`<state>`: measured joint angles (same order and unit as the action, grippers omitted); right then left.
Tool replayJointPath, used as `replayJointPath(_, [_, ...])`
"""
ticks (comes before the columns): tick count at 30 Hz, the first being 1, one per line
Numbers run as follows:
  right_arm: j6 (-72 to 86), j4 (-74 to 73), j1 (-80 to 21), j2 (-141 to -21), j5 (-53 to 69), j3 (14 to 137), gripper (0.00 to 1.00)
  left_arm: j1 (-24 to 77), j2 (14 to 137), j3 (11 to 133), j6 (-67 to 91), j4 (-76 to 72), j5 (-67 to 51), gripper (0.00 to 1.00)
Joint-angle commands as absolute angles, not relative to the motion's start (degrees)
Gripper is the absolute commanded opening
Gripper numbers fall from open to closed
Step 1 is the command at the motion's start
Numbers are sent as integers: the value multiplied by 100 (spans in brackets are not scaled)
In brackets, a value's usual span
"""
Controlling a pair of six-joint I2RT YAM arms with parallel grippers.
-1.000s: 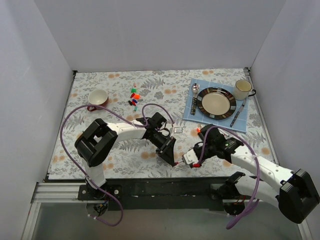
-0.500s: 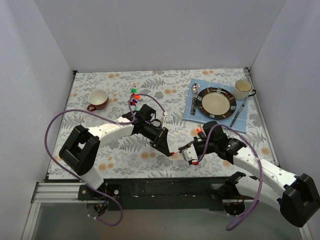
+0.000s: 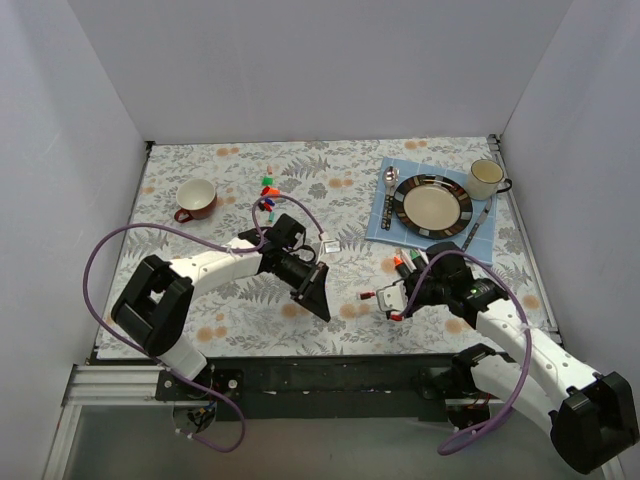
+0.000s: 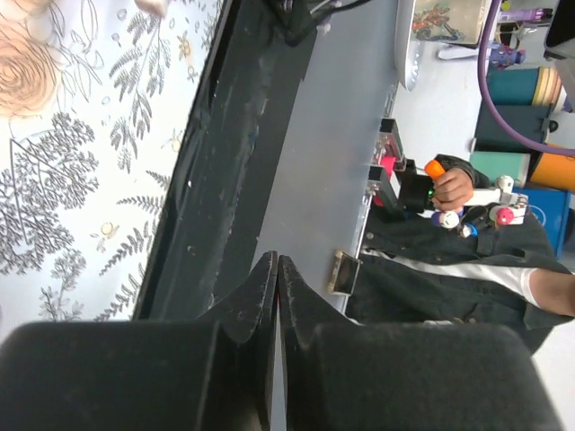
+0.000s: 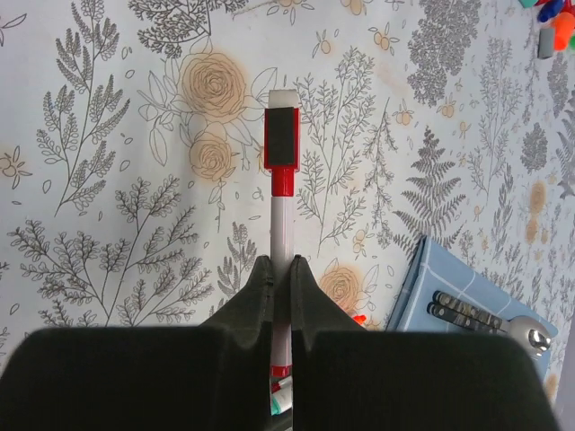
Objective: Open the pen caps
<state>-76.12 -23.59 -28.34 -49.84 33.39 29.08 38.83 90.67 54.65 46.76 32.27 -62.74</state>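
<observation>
My right gripper (image 3: 393,300) is shut on a slim white-barrelled pen (image 5: 282,233) and holds it above the cloth. The pen's far end carries a red piece with a black pad (image 5: 282,136), which points left in the top view (image 3: 368,294). My left gripper (image 3: 320,308) is apart from the pen, to its left, and points at the table's front edge. Its jaws are pressed together (image 4: 278,269), with only a thin red sliver in the slit, and I cannot tell what that is. Loose coloured pen caps (image 3: 267,193) lie at the back left. More pens (image 3: 401,262) lie beside the right arm.
A blue mat (image 3: 385,228) at the back right holds a dark-rimmed plate (image 3: 432,205), a spoon (image 3: 390,180) and a knife (image 3: 478,232). A mug (image 3: 486,178) stands behind it, and a red-brown cup (image 3: 196,195) at the back left. The black front rail (image 4: 225,180) lies just beyond my left gripper.
The two grippers met at the pen near the front edge. The left gripper has since drawn back to the left, and the right gripper has lifted away to the right with the pen.
</observation>
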Motion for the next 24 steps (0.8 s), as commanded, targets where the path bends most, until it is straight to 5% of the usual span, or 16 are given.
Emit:
replayJointPath(1, [-7761, -2751, -2813, -4913, 3251, 2971, 1, 3867, 8807, 5502, 4570, 3577, -6487, 0])
replayJointPath(2, [-7743, -2768, -2804, -4913, 3304, 2979, 1, 3867, 8798, 5537, 4527, 3655, -6469, 0])
replayJointPath(4, [-7743, -2847, -2804, -4904, 3480, 3006, 1, 3867, 8710, 5616, 4465, 3674, -6329, 27])
replayJointPath(7, [-7839, -2988, -2804, -4913, 3945, 3085, 1, 3867, 8613, 5546, 4719, 3306, -6284, 54])
replayJointPath(9, [-7849, -3129, -2830, -4913, 4348, 3137, 1, 3867, 8701, 5502, 4755, 3095, -6424, 60])
replayJointPath(24, [-7568, -2989, -3173, -5098, 5010, 3191, 1, 4342, 9729, 5941, 5537, 1925, -6469, 64])
